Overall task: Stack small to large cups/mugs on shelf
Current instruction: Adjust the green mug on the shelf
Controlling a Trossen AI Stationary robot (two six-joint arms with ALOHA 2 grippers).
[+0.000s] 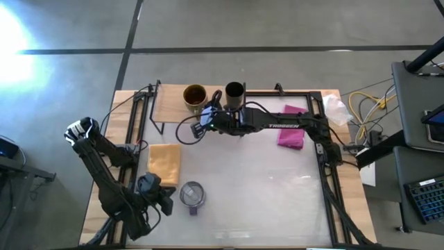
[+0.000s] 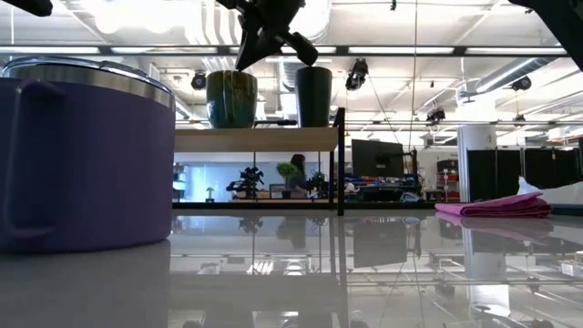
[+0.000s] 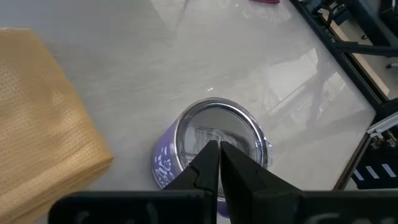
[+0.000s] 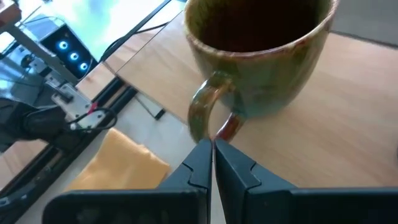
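Shelf (image 1: 173, 104) at the back of the table carries two pieces: olive-brown mug (image 1: 195, 96) and black cup (image 1: 234, 91) side by side, black one nearer the pink cloth (image 1: 291, 132), which lies on the tabletop beside the shelf. Right gripper (image 4: 212, 148) hangs just off the olive-brown mug's handle, fingers pressed together with nothing between them, tips close to the handle without visibly gripping it. Purple mug (image 1: 192, 195) sits off the shelf, well forward of it on the white tabletop, silvery rim up. Yellow-tan pad (image 1: 165, 162) lies flat between shelf and purple mug. Left gripper (image 3: 219, 149) hovers to the left of the purple mug, fingers closed and empty
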